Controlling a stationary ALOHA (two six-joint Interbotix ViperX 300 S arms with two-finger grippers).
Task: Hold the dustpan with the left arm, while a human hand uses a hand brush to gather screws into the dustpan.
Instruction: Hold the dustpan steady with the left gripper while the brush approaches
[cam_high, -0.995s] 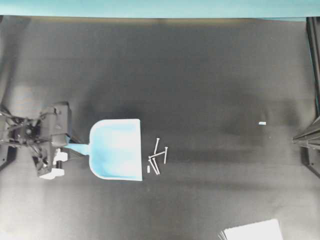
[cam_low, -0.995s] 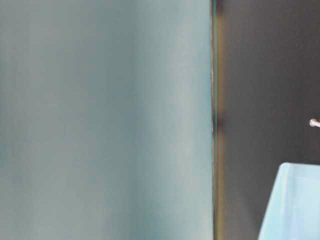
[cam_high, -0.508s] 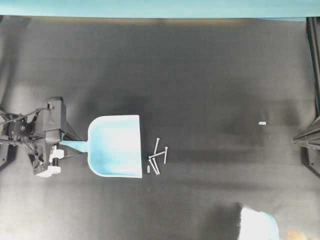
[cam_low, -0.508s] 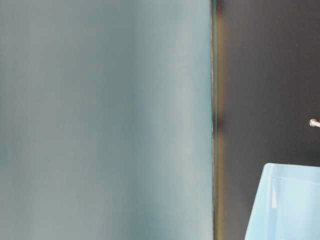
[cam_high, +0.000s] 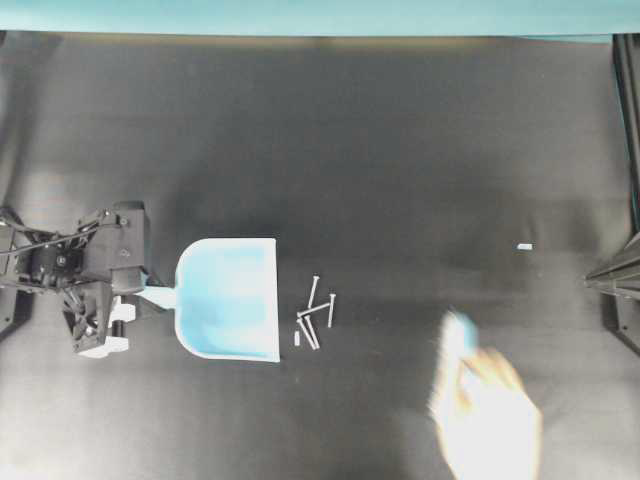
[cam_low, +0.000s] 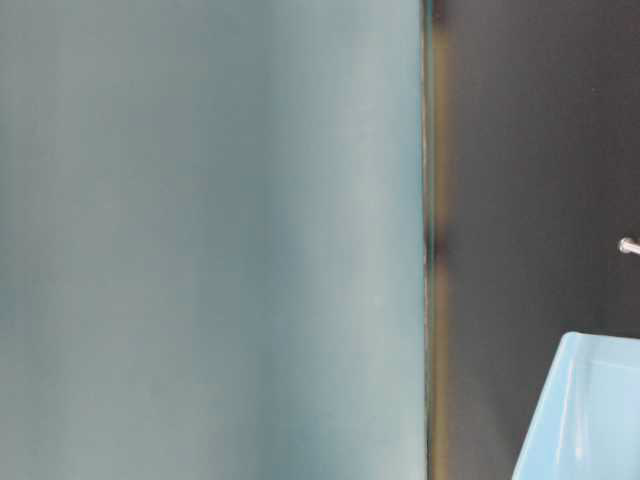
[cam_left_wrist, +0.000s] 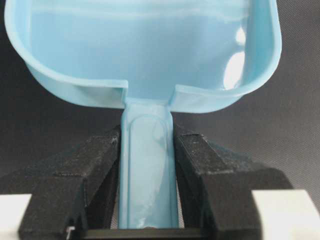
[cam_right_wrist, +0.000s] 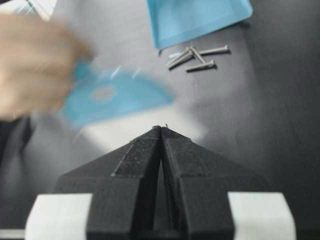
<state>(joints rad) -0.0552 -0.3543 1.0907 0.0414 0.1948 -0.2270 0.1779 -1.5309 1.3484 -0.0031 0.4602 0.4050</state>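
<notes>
While clamped on the handle of the dustpan (cam_high: 228, 313) at the left, left gripper (cam_left_wrist: 147, 185) keeping the wide mouth turned right toward the screws (cam_high: 317, 320), just beside the lip. Holding step, by the look of it, sweep not begun. Human hand (cam_high: 490, 415) with hand brush (cam_high: 455, 340), blurred, near right, well apart from the pile. Next: steady pan, lip down flat. Right gripper (cam_right_wrist: 161, 131) closed on nothing, idle.

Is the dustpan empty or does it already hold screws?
Empty. The dustpan shows bare blue inside; the screws lie on the mat just outside its mouth.
</notes>
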